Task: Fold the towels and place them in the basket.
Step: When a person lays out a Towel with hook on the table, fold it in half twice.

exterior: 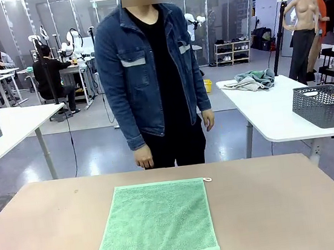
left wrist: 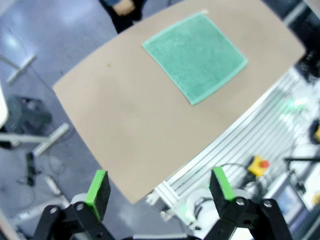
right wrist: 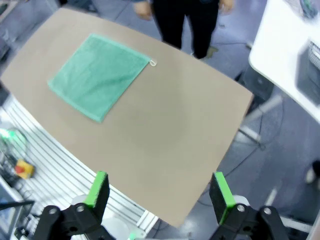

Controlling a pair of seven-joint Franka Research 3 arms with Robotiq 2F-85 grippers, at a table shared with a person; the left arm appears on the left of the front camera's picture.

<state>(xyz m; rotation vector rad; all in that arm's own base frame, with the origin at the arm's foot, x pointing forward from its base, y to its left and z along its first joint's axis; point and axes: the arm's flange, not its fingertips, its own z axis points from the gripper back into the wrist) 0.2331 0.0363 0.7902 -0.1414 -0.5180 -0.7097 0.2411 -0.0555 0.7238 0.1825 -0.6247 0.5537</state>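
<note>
lab, rows of white worktables [exterior: 265, 108]

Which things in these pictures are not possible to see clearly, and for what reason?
- Front view: cloth heap on the far table, too small to tell towels from garments.
- Left wrist view: corner loop of the towel, blurred to a speck.
- Right wrist view: the person's hand, cut by the top edge.

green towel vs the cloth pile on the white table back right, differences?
Pose: the green towel lies spread flat; the cloth pile is heaped and crumpled.
Colour: the green towel is one even green; the cloth pile mixes dull grey shades.
Place: the green towel is on the tan table; the cloth pile on the white table behind.
Both are cloth, neither neatly folded.
</note>
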